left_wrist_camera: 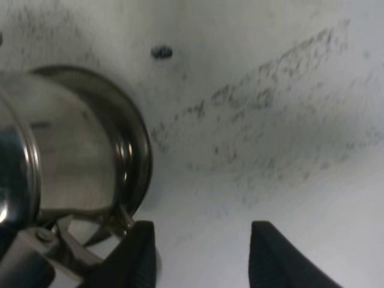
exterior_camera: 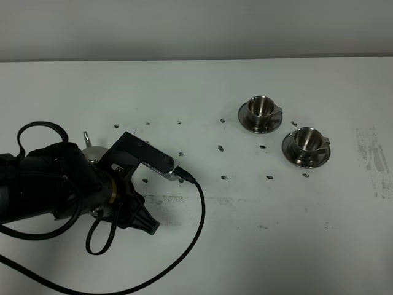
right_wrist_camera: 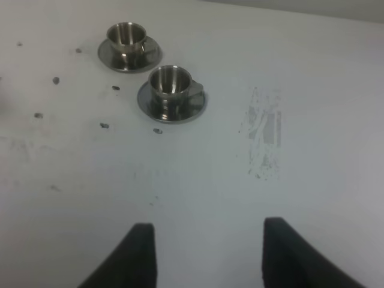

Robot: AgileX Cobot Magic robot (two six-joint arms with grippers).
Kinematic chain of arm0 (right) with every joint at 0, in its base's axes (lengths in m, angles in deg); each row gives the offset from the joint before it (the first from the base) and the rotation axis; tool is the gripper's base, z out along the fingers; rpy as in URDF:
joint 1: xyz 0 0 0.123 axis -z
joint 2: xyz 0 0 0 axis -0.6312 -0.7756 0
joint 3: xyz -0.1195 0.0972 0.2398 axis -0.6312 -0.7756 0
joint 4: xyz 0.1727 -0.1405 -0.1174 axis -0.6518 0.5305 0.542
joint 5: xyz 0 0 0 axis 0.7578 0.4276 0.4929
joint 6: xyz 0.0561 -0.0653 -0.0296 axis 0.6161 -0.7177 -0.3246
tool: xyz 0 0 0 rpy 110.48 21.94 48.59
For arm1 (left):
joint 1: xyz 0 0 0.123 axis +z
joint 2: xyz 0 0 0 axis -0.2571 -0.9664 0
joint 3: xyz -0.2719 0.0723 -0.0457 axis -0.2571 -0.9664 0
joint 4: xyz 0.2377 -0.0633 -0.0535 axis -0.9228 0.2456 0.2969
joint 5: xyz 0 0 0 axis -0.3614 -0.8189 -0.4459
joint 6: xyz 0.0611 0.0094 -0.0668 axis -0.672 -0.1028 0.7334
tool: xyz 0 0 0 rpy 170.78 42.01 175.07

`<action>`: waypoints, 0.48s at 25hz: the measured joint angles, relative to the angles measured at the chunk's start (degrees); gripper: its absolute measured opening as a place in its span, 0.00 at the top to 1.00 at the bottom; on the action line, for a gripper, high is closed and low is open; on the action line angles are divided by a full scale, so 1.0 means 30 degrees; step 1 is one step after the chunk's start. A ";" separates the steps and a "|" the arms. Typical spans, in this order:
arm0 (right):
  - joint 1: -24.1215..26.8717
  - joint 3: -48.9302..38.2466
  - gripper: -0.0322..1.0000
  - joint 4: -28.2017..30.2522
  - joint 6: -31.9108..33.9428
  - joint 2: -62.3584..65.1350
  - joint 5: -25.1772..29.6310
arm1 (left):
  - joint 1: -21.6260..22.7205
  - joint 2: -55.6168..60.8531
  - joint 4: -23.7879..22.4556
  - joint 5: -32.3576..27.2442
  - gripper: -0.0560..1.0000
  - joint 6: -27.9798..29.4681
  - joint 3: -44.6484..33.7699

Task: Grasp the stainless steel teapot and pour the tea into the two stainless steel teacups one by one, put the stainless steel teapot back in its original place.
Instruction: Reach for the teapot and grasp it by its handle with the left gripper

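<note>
View from above a white surface [exterior_camera: 258,246]. My left arm lies low at the left side and covers most of the stainless steel teapot [left_wrist_camera: 72,150]. The left wrist camera shows the pot's shiny rounded body close up, apparently resting on the surface.

The left fingers [left_wrist_camera: 138,258] stand about half open, with only bare surface in the gap. The pot's handle fitting [left_wrist_camera: 66,243] sits just outside one finger, so nothing is held. I judge the arm is set this low to take the handle, which must first come between the fingers.

The two cups sit upright on saucers toward the right, well apart from the pot. The farther teacup [exterior_camera: 261,107] and the nearer teacup [exterior_camera: 306,140] are close together, handy for pouring in turn. I see no tea in either.

The right fingers [right_wrist_camera: 144,258] hang apart over bare surface, gripping nothing and clear of the cups.
</note>
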 joint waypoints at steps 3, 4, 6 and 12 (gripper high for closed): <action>0.0000 0.0000 0.56 0.0000 0.0000 0.0000 0.0000 | 0.0000 0.0000 0.0000 -0.0542 0.60 0.0000 0.0000; 0.0000 0.0000 0.56 0.0000 0.0000 0.0000 0.0000 | 0.0020 0.0000 0.0000 -0.0678 0.60 0.0000 0.0000; 0.0000 0.0000 0.56 0.0000 0.0000 0.0000 0.0000 | 0.0020 0.0000 0.0000 -0.0988 0.60 0.0000 0.0000; 0.0000 0.0000 0.56 0.0000 0.0000 0.0000 0.0000 | 0.0020 0.0000 -0.0291 -0.2449 0.60 0.0000 0.0000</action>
